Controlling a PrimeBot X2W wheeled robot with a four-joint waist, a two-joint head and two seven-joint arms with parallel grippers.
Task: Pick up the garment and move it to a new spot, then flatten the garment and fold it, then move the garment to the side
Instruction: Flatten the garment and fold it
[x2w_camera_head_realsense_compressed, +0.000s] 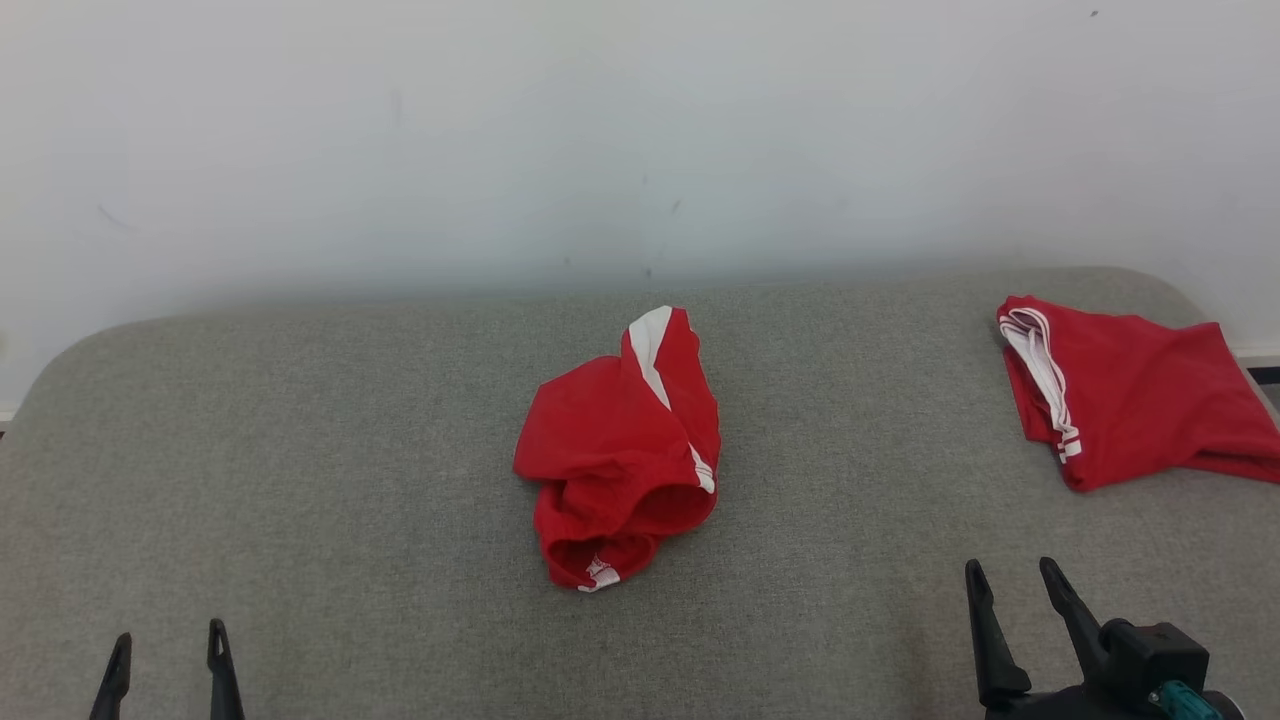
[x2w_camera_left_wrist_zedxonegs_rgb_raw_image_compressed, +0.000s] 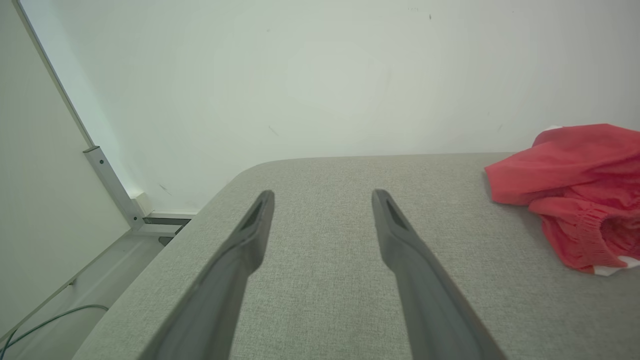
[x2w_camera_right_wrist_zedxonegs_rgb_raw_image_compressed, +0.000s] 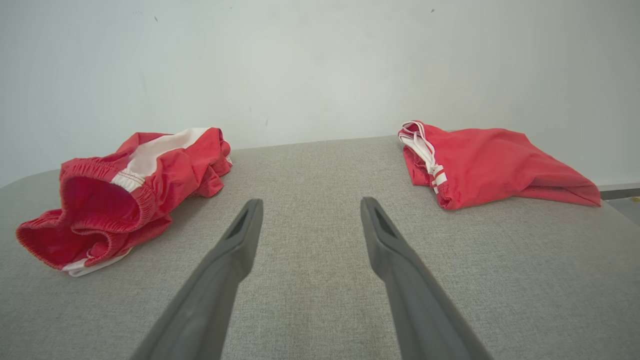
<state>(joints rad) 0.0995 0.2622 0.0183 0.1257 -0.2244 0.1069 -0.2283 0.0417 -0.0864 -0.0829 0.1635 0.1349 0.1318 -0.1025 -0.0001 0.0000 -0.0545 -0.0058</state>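
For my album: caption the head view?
Left tool and right tool open before crumpled red garment; second red garment far right.

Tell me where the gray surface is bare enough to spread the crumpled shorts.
Widest bare patch: the gray surface left of the crumpled shorts, out to its rounded left edge, ahead of the left gripper. A narrower strip lies between the shorts and the other red garment, ahead of the right gripper. The far right corner is crowded by that garment.

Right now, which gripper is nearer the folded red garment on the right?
Right. The right gripper is just in front of the folded garment; the left gripper is far to its left, beyond the crumpled garment.
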